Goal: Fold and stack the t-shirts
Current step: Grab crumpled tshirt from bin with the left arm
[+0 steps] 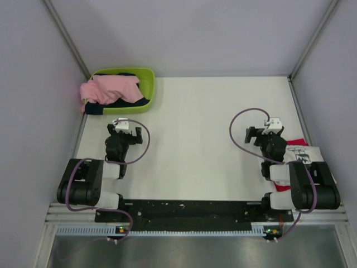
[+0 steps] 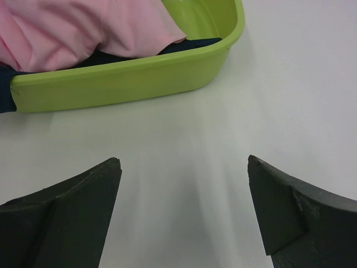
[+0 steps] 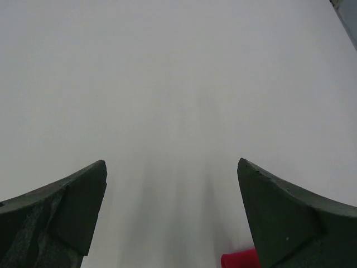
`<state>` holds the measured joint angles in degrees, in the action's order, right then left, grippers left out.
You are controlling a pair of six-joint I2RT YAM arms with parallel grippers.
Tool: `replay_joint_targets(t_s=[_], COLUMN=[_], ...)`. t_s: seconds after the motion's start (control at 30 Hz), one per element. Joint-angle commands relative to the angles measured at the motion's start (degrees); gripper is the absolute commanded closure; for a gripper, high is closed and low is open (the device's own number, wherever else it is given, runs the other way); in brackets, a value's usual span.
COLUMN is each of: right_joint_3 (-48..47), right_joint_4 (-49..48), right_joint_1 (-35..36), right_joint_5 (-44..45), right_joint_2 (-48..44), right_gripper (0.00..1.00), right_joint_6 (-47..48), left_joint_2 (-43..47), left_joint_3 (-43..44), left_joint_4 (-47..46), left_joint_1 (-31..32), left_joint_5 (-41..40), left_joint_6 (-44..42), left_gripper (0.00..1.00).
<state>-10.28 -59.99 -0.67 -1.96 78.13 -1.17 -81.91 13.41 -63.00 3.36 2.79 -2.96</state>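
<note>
Lime-green plastic at the far left corner of the white table: a basket; heaped inside, a light pink tee, crumpled and spilling over the left rim; under it a dark navy tee, showing along the near rim and drooping out at the near left. From the left wrist, pink cloth on top; navy squeezed between it and the basket's near wall; a navy fold hanging outside at the left end.

Left gripper low over bare table, just short of the basket's near wall and apart from it; jaws spread wide, nothing between them; dark fingers at either side of the view.

Over on the right, close to the table's edge: a white tee with black line drawing, lying on a red tee; red showing past the white at the far side and again at the near side; both partly hidden beneath the right arm; neatly folded or not, cannot tell.

Right gripper just left of that pile, pointing toward the far end over bare white surface; jaws equally wide apart, holding nothing; a sliver of red at the bottom of the right wrist view, beside the right-hand finger.
</note>
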Motion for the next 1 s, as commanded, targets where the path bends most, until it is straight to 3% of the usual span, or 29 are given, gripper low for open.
replay_joint_targets(t_s=[0.0,0.13,0.27,0.3,0.4,0.5,0.63,0.67,0.77,0.97], right_joint_3=[-1.7,-2.0,-10.5,-11.3,-14.6,-25.9,-36.1,-37.7,-40.7,-42.4], right_joint_4=[-1.8,-1.4,20.6,20.4,16.0,30.2,43.4,45.3,51.0,55.7], right_joint_1=[-0.5,-0.5,-0.5,-0.6,0.0,3.5,8.0,8.4,8.9,9.9], right_joint_5=[0.2,-0.1,-3.9,-3.6,-16.4,-17.7,-18.4,-18.3,-16.7,-15.1], right_joint_2=[-0.1,-0.3,-12.2,-14.6,-18.1,-18.8,-18.2,-18.0,-16.9,-13.4], right_gripper=[0.01,0.01,0.01,0.01,0.01,0.04,0.05,0.06,0.09,0.12], right_joint_6=[-0.7,-0.7,-0.2,-3.8,-9.0,-12.5,-11.7,-11.8,-13.4,-13.4], left_joint_2=[0.1,0.1,0.2,0.9,6.3,6.6,6.2,4.8,-3.1,-31.0], left_joint_3=[1.2,1.2,1.2,1.5,14.0,32.2,48.2,52.3,65.0,99.9], left_joint_4=[-3.0,-3.1,-3.0,-2.5,21.3,52.5,75.2,76.4,80.6,95.3], left_joint_1=[-0.3,-0.3,-0.4,-0.4,-0.9,-1.2,-2.0,-2.1,-2.1,-2.2], left_joint_5=[0.7,0.7,0.9,1.4,9.7,17.8,30.3,29.8,17.2,-5.8], left_joint_6=[-0.2,-0.1,0.0,-0.6,-2.7,-7.0,-9.6,-9.2,-5.8,-1.4], left_gripper=[0.01,0.01,0.01,0.02,0.12,0.29,0.27,0.25,0.18,0.19])
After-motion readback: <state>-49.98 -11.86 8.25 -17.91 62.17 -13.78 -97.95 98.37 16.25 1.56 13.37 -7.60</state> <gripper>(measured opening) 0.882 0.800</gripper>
